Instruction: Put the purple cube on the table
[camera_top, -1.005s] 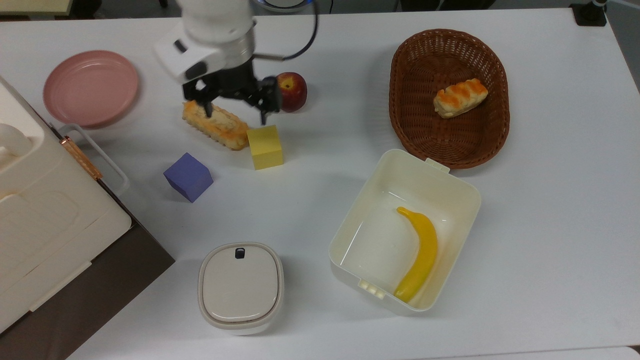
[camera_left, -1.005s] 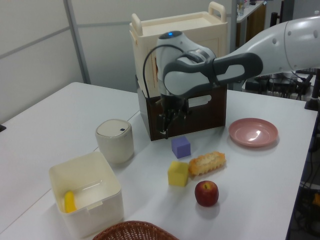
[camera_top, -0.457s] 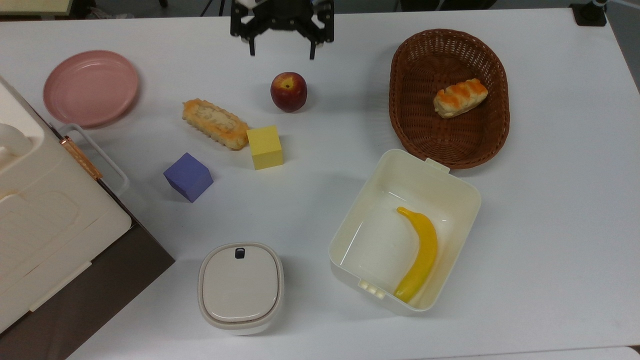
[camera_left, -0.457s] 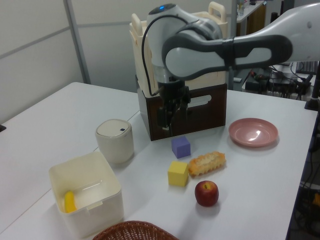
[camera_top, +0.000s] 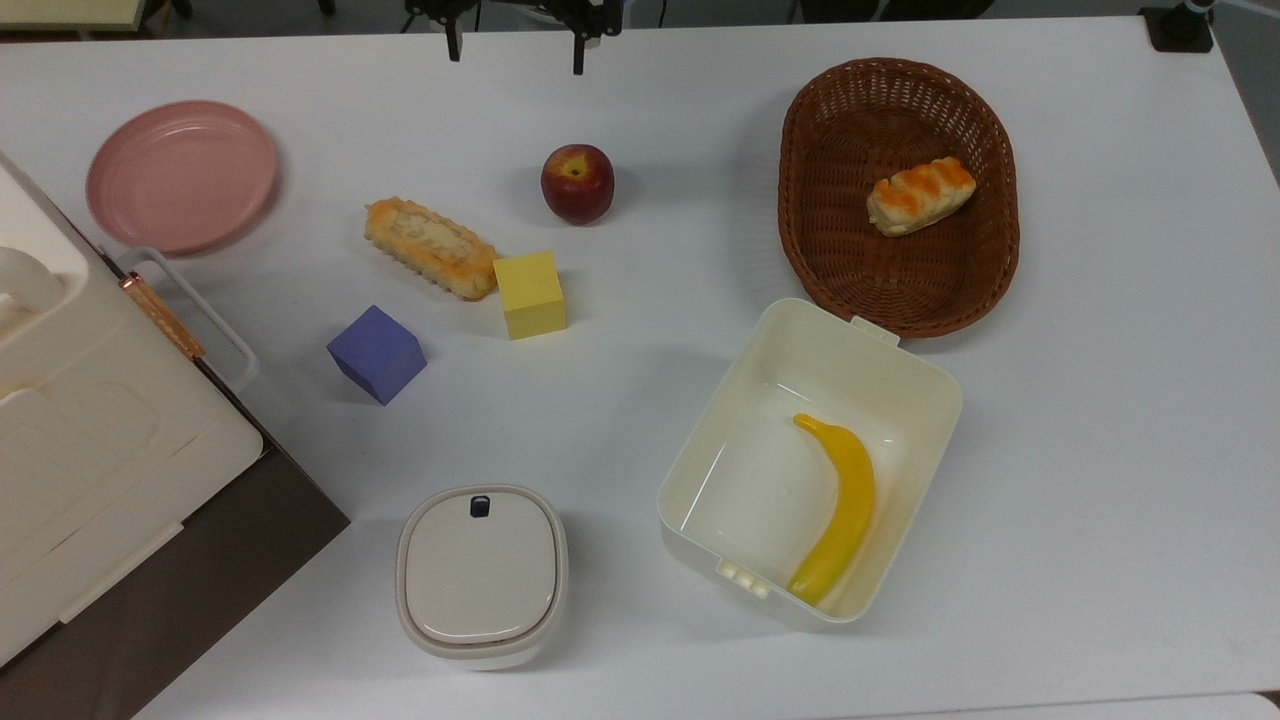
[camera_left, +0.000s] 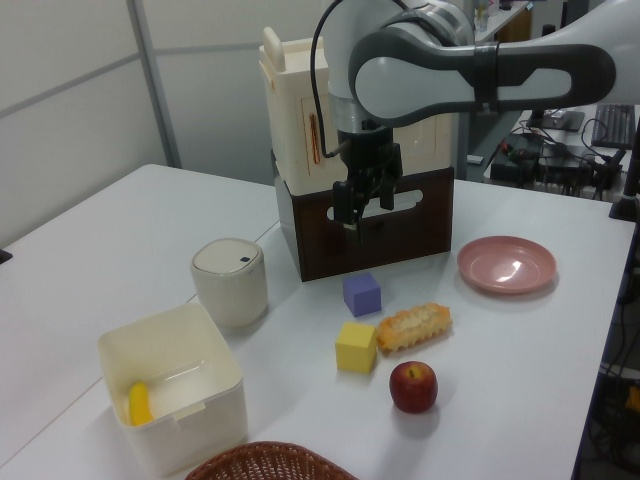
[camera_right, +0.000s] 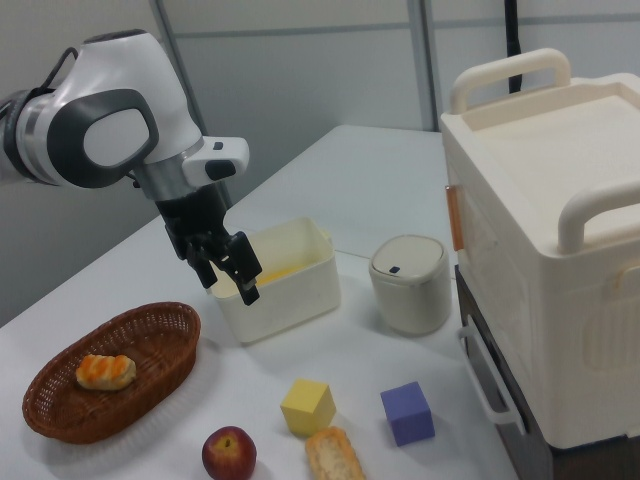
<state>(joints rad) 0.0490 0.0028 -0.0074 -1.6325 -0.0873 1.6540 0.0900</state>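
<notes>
Open desk around the purple cube

We see bare desk (camera_top: 620, 120) at the purple cube's (camera_top: 377, 353) 5 o'clock in the top view; the big cream case (camera_top: 90, 420) crowds its 8 o'clock, and the bread (camera_top: 431, 247) and yellow cube (camera_top: 531, 294) block 1 to 2 o'clock.

The table (camera_top: 1100, 450) carries the purple cube (camera_top: 377, 353), yellow cube (camera_top: 530, 294), apple (camera_top: 577, 183) and basket (camera_top: 820, 130).
</notes>
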